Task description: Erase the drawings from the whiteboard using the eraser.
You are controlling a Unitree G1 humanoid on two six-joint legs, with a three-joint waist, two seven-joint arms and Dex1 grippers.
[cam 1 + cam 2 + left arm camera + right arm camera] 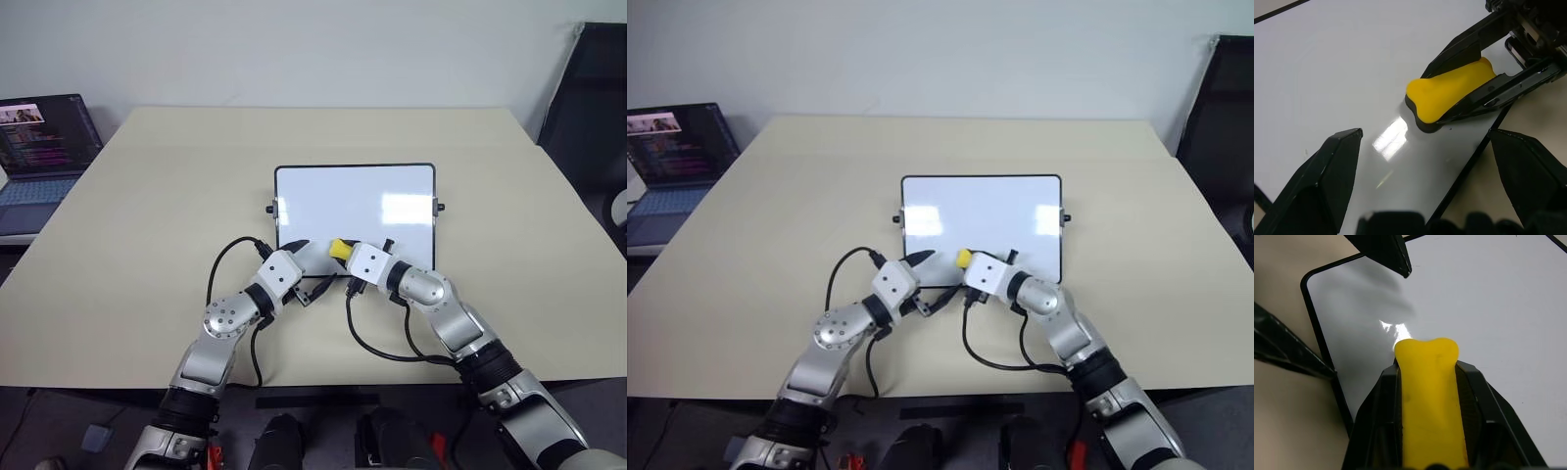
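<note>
Right wrist view, your right gripper [1425, 382] pinching one yellow eraser [1427, 396] between its jaws, tip on the one whiteboard [372, 201], left gripper [1425, 166] jaws spread astride its near edge, no readable writing.

Lighting: bright, even, diffuse indoor light.
Glare patch on whiteboard [355, 211] surface near eraser tip; soft grey shadow on whiteboard beside eraser [1429, 396]; near fingers blurred.
</note>
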